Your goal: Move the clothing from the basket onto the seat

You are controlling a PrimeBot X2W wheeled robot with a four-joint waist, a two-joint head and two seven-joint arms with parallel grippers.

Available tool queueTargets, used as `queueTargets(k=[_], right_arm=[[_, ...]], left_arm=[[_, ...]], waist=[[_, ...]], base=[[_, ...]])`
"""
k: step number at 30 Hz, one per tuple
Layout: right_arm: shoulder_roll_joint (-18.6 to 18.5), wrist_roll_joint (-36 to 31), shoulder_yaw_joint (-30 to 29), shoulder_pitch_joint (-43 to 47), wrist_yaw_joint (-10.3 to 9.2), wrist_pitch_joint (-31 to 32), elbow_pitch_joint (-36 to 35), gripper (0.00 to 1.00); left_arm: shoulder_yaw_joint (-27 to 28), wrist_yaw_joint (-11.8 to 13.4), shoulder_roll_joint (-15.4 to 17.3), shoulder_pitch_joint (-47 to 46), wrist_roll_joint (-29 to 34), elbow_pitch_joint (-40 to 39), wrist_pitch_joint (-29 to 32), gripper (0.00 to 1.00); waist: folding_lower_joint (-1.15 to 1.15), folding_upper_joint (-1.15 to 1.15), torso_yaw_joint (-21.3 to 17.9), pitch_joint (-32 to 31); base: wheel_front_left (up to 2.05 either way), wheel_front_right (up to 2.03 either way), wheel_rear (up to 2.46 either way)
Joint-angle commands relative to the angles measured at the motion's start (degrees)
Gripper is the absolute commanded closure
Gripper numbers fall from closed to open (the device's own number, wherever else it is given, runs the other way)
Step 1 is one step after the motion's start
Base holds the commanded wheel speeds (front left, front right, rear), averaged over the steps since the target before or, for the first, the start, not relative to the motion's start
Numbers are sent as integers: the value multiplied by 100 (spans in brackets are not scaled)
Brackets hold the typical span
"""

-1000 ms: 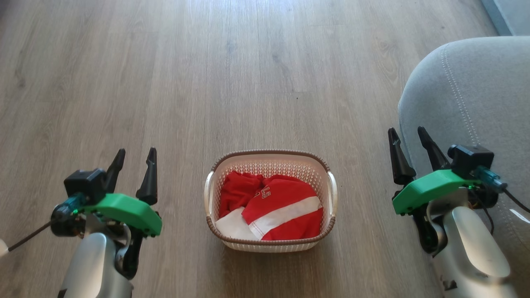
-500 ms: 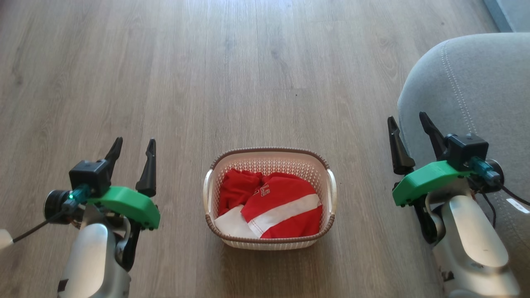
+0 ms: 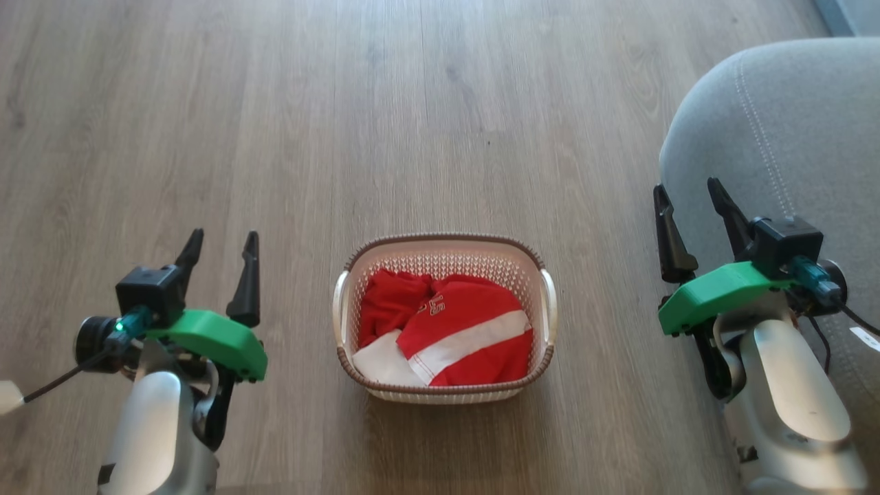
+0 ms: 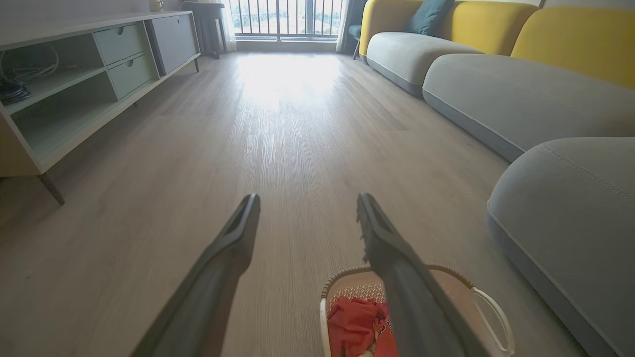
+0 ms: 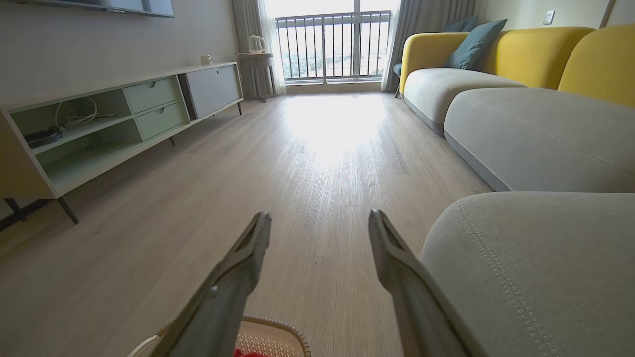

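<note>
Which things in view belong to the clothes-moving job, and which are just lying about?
Job: clothing, basket, seat.
Lying about: cabinet, yellow sofa backs, teal cushion.

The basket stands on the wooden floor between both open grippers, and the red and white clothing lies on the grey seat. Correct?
No. The head view shows the clothing lying inside the basket, not on the seat. The rest is right.

Cream perforated basket [image 3: 443, 387] on floor, red-and-white clothing [image 3: 450, 330] crumpled inside, grey seat [image 3: 797, 130] at right
</note>
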Motion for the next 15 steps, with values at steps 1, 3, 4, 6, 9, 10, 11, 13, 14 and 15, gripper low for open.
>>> queueTargets(k=[1,3,4,6,9,10,11,13,14,15], right_arm=[[57,-53,102,-288,-1,-59,-227,0],[83,-71,96,-344,-1,-59,-306,0],[94,-92,102,-374,-1,-59,-345,0],[116,-136,127,-454,-1,-59,-436,0],[147,-187,145,-602,-1,-59,-635,0],[157,-203,148,-654,-1,-59,-706,0],[165,-216,155,-710,-1,-59,-779,0],[177,-243,176,-827,-1,-59,-936,0],[181,-243,201,-885,-1,-59,-1020,0],[183,-196,245,-944,-1,-59,-1109,0]], left_arm=[[119,-8,131,-290,-26,-150,-71,0],[34,-8,151,-319,-97,-128,-71,0],[-4,-8,156,-334,-143,-115,-71,0],[-97,-8,186,-377,-229,-93,-71,0],[-274,-8,258,-439,-374,-50,-71,0],[-352,-8,288,-463,-424,-38,-71,0],[-435,-8,323,-488,-473,-32,-71,0],[-581,-8,386,-553,-598,-22,-71,0],[-638,-8,419,-592,-664,-20,-71,0],[-699,-8,452,-636,-728,-16,-71,0]], waist=[[0,0,-32,99],[0,0,-67,246],[0,0,-82,323],[0,0,-115,502],[0,0,-185,807],[0,0,-210,920],[0,0,-239,1050],[0,0,-297,1300],[0,0,-334,1443],[0,0,-367,1578]], base=[[0,0,0],[0,0,0],[0,0,0],[0,0,0],[0,0,0],[0,0,0],[0,0,0],[0,0,0],[0,0,0],[0,0,0]])
